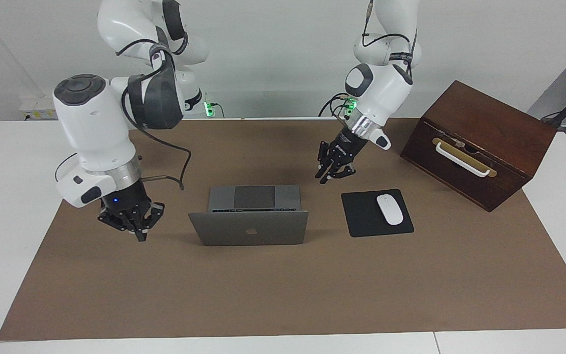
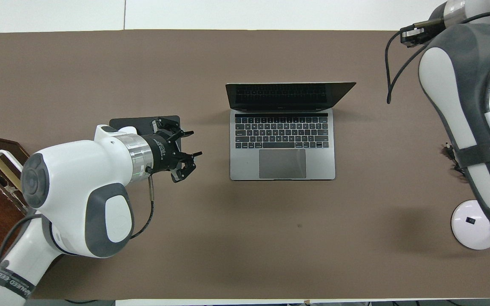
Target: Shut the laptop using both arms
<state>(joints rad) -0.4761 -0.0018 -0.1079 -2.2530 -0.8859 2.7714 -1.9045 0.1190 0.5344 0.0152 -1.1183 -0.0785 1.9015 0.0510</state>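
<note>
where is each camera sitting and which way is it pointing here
Facing view: high across the table, looking at the robots; shows most of both arms, the left gripper over the mat, the right gripper beside the laptop.
Overhead view: high above the robots' end, looking steeply down; shows the left gripper and the right arm's elbow.
Shared: open laptop, mousepad, wooden box, half a turn apart.

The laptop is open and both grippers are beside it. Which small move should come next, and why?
Probably bring the right gripper in toward the upright lid of the laptop. The lid is untouched, and the left gripper hangs over the mat beside the mousepad.
</note>
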